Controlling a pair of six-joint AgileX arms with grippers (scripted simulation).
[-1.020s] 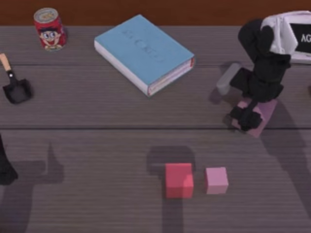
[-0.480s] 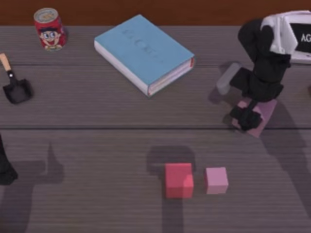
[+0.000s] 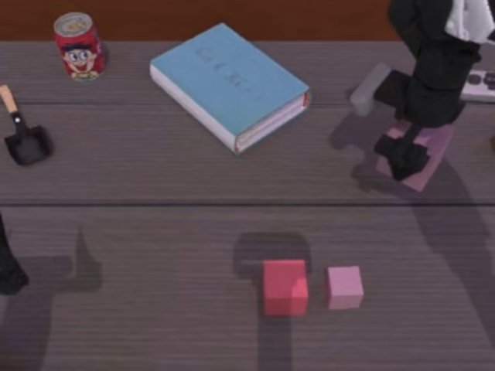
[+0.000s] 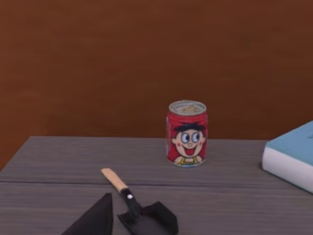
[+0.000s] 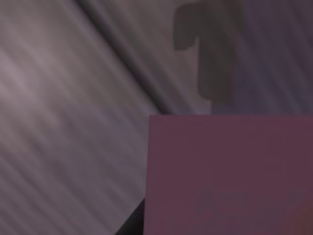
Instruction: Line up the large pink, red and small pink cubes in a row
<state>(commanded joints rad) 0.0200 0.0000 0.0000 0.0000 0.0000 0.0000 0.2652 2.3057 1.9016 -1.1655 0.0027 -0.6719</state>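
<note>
My right gripper is shut on the large pink cube and holds it above the table at the right, its shadow lying below. In the right wrist view this mauve cube fills the lower part, with one dark fingertip at its edge. The red cube and the small pink cube sit side by side near the front middle, a small gap between them. My left arm is parked at the left edge; one of its fingers shows, set wide to the side.
A blue book lies at the back middle. At the back left stand a red printed can and a small black shovel. A flat grey device lies by the right arm.
The right arm has risen and shifted toward the far side, carrying the large pink cube up off the table. The red and small pink cubes have not moved.
</note>
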